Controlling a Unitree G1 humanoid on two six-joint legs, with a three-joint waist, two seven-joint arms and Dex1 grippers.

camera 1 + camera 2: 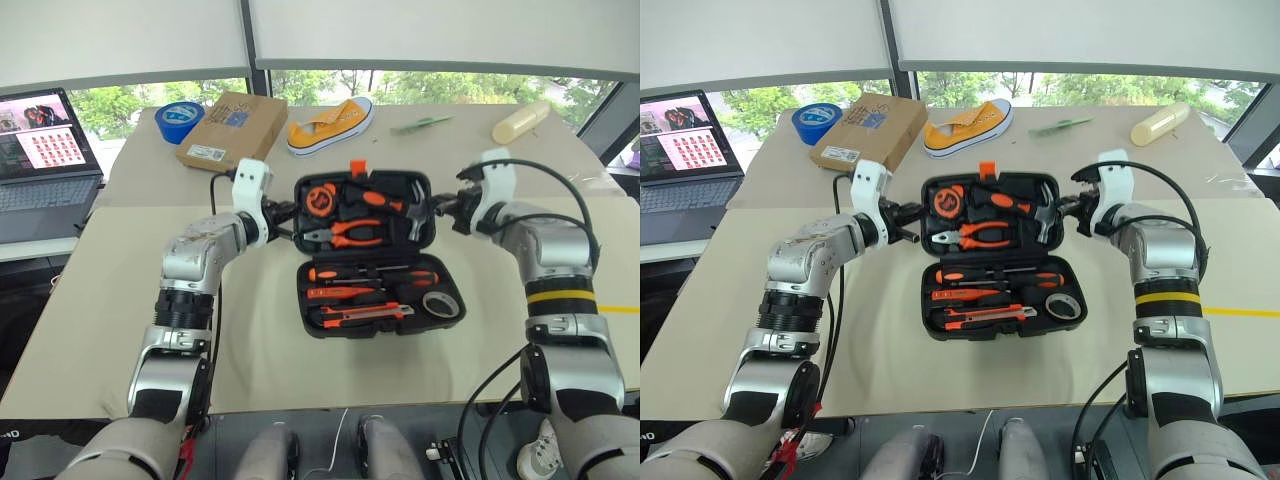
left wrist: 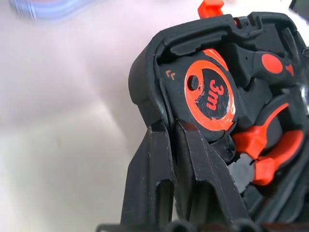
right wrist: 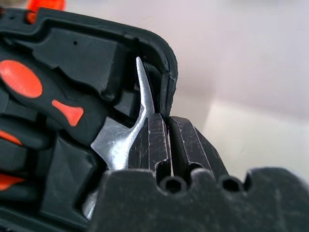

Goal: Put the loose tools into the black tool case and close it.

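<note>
The black tool case [image 1: 304,298] lies open in the middle of the table. Its near half holds two orange-and-black screwdrivers [image 1: 372,275], a utility knife [image 1: 366,315] and a small dark tape roll [image 1: 441,303]. The far half [image 2: 145,77], with its orange latch [image 1: 357,167], carries pliers [image 1: 346,235], a hammer [image 3: 120,137] and a tape measure [image 2: 210,96]. My left gripper [image 1: 290,212] is shut on the far half's left rim. My right gripper [image 1: 440,207] is shut on its right rim [image 3: 164,58].
At the back of the table are a blue tape roll [image 1: 178,120], a brown cardboard box [image 1: 232,128], a yellow shoe [image 1: 330,125], a green strip [image 1: 420,124] and a cream tube [image 1: 520,122]. An open laptop [image 1: 45,150] stands at the far left.
</note>
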